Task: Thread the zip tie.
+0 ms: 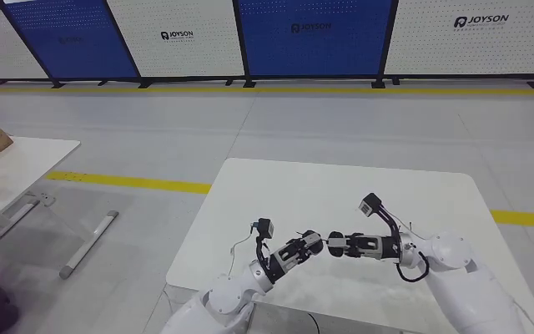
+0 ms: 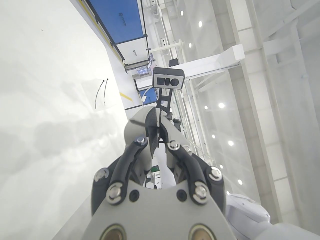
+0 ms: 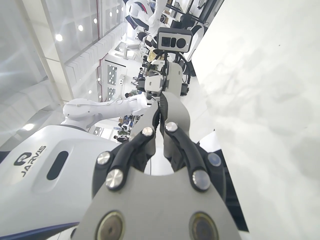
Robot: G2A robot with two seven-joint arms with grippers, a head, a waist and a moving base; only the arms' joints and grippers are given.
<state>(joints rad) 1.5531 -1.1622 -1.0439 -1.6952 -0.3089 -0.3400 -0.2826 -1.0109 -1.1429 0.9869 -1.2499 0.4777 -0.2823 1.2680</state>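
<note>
Above the near part of the white table [image 1: 350,184], my two grippers meet tip to tip. My left gripper [image 1: 310,242] comes in from the near left, and its fingers [image 2: 151,128] are pressed shut. Facing it from the right is my right gripper [image 1: 336,245], also shut, its black pads [image 3: 160,112] squeezed together. I cannot make out whether a tie is pinched between either pair of pads. Two thin black zip ties [image 2: 100,93] lie side by side on the table farther off, apart from both grippers.
The tabletop [image 2: 50,51] around the arms is bare white, with its edge [image 1: 193,219] toward the floor on the left. Another white table [image 1: 33,159] stands far to the left. Blue and white panels [image 1: 313,37] line the back of the room.
</note>
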